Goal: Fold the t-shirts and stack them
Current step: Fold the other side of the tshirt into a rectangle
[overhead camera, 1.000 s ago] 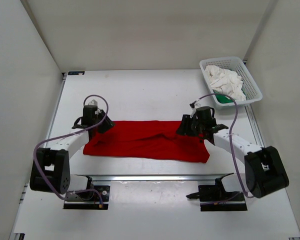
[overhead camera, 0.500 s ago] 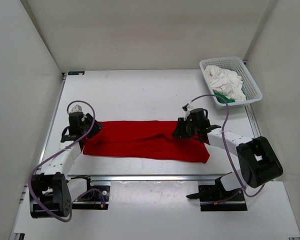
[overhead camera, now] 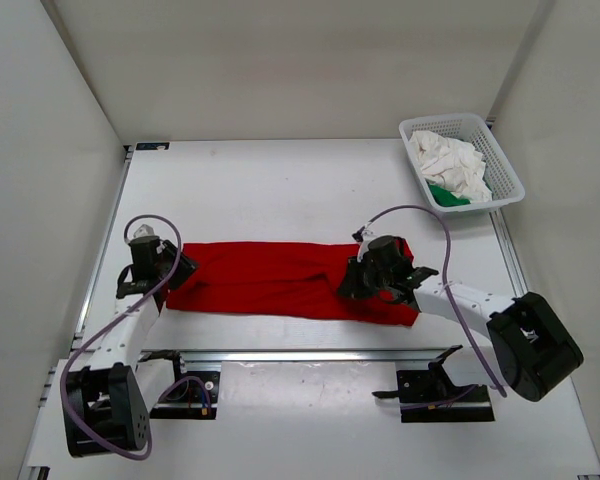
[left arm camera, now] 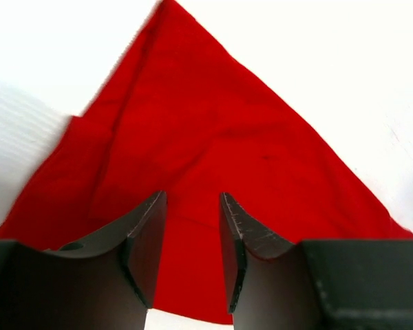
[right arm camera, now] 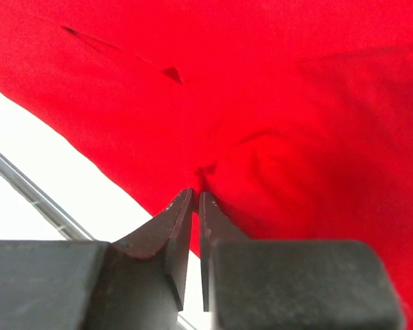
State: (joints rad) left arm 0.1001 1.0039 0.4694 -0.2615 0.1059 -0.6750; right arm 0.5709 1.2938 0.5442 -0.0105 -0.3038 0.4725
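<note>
The white counter carries the red t-shirt, which lies as a long flat band across its near half, running from left to right between the two arms. At the far right corner stands a white mesh basket. The crumpled white t-shirt fills most of it, and a bit of the green t-shirt shows at its near end, under the white one. The right tool sits low over the right part of the red band, its jaws drawn together on a small pucker of red cloth at their tips. The left tool is at the band's left end, jaws apart, with red cloth below and between them and nothing gripped.
</note>
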